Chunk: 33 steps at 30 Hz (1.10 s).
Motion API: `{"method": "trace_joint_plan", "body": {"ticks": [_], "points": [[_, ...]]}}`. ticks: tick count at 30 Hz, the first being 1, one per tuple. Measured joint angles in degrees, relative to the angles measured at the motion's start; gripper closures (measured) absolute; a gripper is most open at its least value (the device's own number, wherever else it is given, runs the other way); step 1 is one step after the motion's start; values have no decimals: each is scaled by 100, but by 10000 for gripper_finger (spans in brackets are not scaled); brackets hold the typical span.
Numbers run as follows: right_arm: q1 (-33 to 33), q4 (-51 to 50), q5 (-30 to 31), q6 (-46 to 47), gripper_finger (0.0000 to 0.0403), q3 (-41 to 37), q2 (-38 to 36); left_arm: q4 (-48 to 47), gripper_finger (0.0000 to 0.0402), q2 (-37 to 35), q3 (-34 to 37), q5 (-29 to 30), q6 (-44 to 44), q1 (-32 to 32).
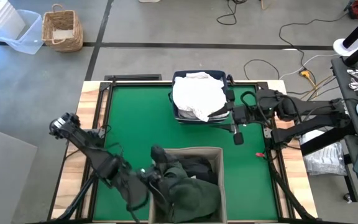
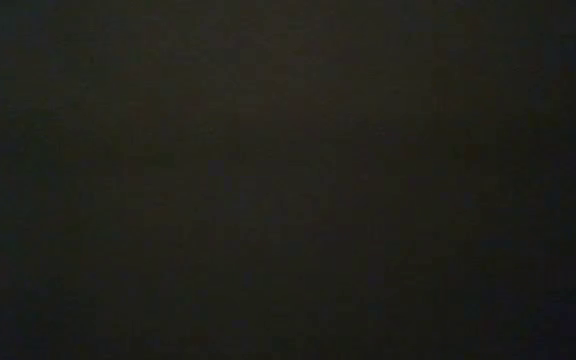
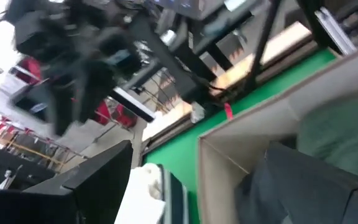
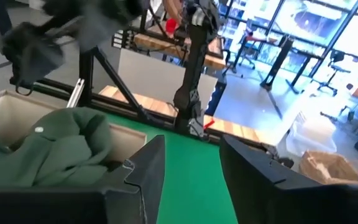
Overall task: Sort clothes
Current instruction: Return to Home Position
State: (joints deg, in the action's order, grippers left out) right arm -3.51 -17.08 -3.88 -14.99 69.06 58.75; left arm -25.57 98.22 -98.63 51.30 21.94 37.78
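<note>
White clothes [image 1: 197,96] lie heaped in the navy blue bin [image 1: 178,116] at the table's far middle. Dark clothes fill the beige bin [image 1: 191,150] at the near middle: a dark green garment [image 1: 194,193] [image 4: 48,149] and a black one [image 1: 199,167]. My left gripper [image 1: 156,154] [image 3: 197,149] hangs open over the beige bin's far left corner, nothing between its fingers. My right gripper [image 1: 235,127] [image 4: 191,149] stands part open just right of the navy bin, only green table showing between its fingers. The low view is dark.
The green table top [image 1: 135,124] sits in a wooden frame [image 1: 92,112]. A small red thing [image 1: 260,154] lies at its right edge. On the floor beyond are a wicker basket [image 1: 63,29], a clear plastic box [image 1: 17,31] and cables [image 1: 272,62].
</note>
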Motion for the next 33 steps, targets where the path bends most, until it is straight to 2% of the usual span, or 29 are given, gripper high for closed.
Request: {"method": "trace_joint_plan", "body": {"ticks": [10, 14, 17, 25, 30, 33], "points": [[2, -44, 44, -408, 292, 0, -310, 1954, 59, -1968, 2462, -19, 143, -77], [2, -312, 90, -449, 308, -47, -605, 3073, 59, -2673, 3395, -455, 300, -79], [2, -341, 90, -410, 319, -211, -847, 3648, 59, -3098, 3959, -493, 584, -77], [18, -277, 98, -411, 344, -876, -1415, 4046, 59, -3935, 4911, -133, 628, -158], [226, 510, 155, -507, 357, -1346, -1584, 4605, 59, -4193, 5373, 424, 640, -729], [448, 694, 155, -517, 364, -1472, -1601, 4728, 59, -4266, 5594, 457, 596, -1130]]}}
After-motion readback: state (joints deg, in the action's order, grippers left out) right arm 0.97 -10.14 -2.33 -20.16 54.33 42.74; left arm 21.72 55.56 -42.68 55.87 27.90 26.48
